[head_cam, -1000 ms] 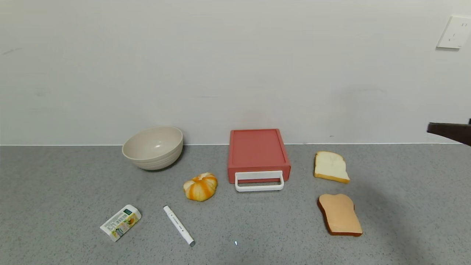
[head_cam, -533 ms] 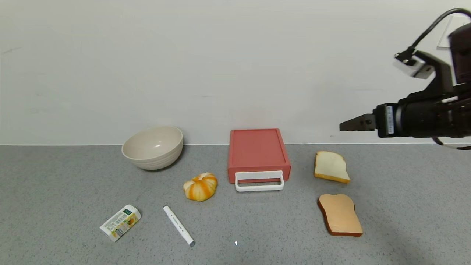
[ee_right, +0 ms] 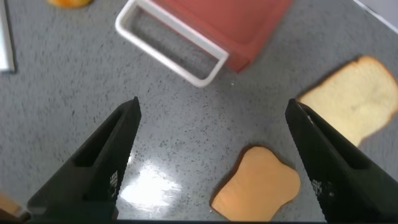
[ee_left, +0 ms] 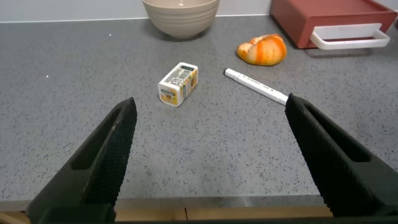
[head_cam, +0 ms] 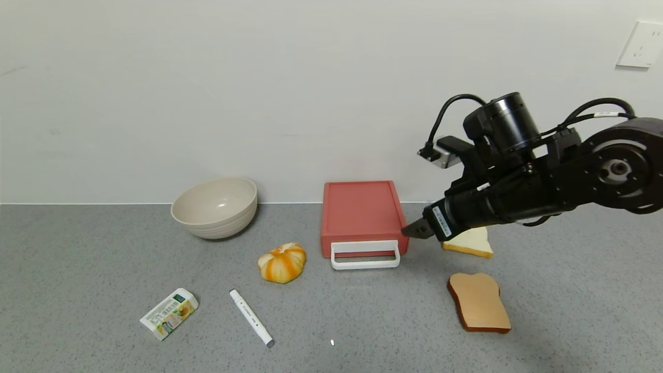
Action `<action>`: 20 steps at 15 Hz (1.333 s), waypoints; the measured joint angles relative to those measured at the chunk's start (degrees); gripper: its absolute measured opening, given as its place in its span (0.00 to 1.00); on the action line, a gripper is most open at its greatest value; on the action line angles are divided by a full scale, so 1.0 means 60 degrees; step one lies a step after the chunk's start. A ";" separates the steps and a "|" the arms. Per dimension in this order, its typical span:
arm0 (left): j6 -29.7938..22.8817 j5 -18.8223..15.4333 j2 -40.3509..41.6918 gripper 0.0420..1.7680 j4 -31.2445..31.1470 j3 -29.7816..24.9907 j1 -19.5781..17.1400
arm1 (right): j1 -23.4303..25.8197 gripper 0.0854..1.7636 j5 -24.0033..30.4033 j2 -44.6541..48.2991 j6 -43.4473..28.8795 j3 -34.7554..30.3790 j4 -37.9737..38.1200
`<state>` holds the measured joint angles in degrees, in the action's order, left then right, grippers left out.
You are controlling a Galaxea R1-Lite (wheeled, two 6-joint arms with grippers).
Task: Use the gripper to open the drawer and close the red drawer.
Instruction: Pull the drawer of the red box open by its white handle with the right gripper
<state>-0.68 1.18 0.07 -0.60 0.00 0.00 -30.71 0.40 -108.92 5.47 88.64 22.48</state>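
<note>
The right gripper [ee_right: 211, 158] is held with fingers [ee_right: 102, 158] spread wide above the counter [ee_right: 74, 93]; the drawer [ee_right: 230, 25], white handle [ee_right: 171, 53], and two bread slices [ee_right: 258, 186] are seen beyond.

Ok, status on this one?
Right gripper open, beside drawer's right front corner. Left gripper open, parked. Drawer shut, handle free.

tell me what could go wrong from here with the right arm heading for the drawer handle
The right gripper is open beside the drawer's right front corner, not over the white handle; coming down there, it might hit the box and push it instead of hooking the loop. The white bread and brown toast lie close under the arm, so a low sweep could drag them.
</note>
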 joint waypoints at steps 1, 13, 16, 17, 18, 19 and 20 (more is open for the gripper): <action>0.0000 0.0004 0.0000 0.97 -0.0004 0.0000 0.0000 | -0.0081 0.97 0.0244 -0.0167 0.0386 0.0065 0.0047; 0.0000 0.0004 0.0000 0.97 0.0000 0.0000 0.0000 | -0.0857 0.97 0.1373 -0.2308 0.1814 0.2462 0.1384; 0.0000 0.0004 0.0000 0.97 -0.0004 0.0000 0.0000 | -0.1142 0.97 0.1388 -0.3027 0.1623 0.3354 0.1723; 0.0000 0.0000 0.0000 0.97 -0.0004 0.0000 0.0000 | -0.1207 0.97 0.1384 -0.3267 0.1532 0.3680 0.1849; 0.0004 0.0000 0.0000 0.97 0.0000 0.0000 0.0000 | -0.1284 0.97 0.1384 -0.3470 0.1467 0.3864 0.1918; 0.0000 0.0004 0.0000 0.97 -0.0004 0.0000 0.0000 | -0.1367 0.97 0.1388 -0.3643 0.1445 0.3962 0.1936; 0.0004 0.0000 0.0000 0.97 -0.0004 0.0000 0.0000 | -0.1447 0.97 0.1380 -0.3805 0.1394 0.4017 0.1930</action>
<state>-0.66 1.18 0.07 -0.62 0.00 0.00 -39.39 8.68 -131.76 13.84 112.74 34.06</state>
